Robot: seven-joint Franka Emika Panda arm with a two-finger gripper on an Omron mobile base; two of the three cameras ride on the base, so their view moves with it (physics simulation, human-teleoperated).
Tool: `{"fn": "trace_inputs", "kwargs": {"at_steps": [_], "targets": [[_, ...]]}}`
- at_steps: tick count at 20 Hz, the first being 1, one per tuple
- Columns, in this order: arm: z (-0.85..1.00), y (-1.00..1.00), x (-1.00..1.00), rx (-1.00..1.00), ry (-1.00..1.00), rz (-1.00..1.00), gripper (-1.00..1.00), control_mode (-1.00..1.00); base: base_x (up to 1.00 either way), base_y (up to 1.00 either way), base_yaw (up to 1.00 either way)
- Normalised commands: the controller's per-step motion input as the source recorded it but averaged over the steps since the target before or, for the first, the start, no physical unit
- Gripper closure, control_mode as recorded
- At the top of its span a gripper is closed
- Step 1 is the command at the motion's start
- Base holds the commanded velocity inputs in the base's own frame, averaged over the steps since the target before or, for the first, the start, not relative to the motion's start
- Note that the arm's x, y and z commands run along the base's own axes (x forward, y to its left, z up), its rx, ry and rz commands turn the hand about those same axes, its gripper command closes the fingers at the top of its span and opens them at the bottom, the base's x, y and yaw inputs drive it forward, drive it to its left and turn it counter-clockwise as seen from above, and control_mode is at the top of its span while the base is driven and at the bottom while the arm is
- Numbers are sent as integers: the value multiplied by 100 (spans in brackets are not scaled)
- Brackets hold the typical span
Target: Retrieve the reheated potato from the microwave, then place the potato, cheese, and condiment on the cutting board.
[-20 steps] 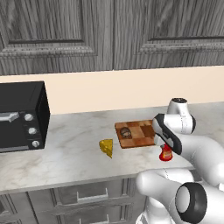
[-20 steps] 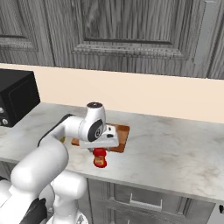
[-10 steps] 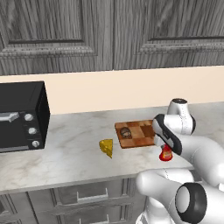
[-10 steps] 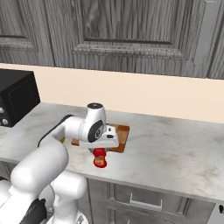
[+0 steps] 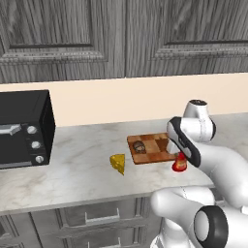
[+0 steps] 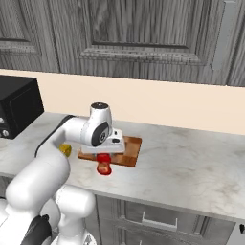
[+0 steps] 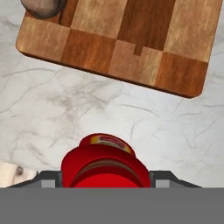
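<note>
Hand (image 7: 105, 186) closed around red condiment bottle (image 7: 105, 164), bottom centre of hand view. Lift straight, carry over checkered cutting board (image 7: 131, 48), set down clear of potato (image 7: 43, 6) upper left.

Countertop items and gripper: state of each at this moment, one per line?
potato: lying on the cutting board, near its left end.
cutting board: flat on the counter, holding the potato.
cheese: on the counter, left of the board, apart from it.
condiment: lifted just above the counter, off the board, between the fingers.
gripper: shut on the condiment.
toaster oven: door closed.
</note>
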Motion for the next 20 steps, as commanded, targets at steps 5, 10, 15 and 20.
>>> {"fn": "trace_inputs", "kwargs": {"at_steps": [5, 10, 15, 20], "targets": [[29, 32, 51, 0, 0, 0, 100, -100, 0, 0, 0], [7, 11, 70, 0, 0, 0, 100, -100, 0, 0, 0], [0, 0, 59, 0, 2, 0, 100, -100, 0, 0, 0], [-2, 15, 41, 0, 1, 0, 100, -100, 0, 0, 0]]}}
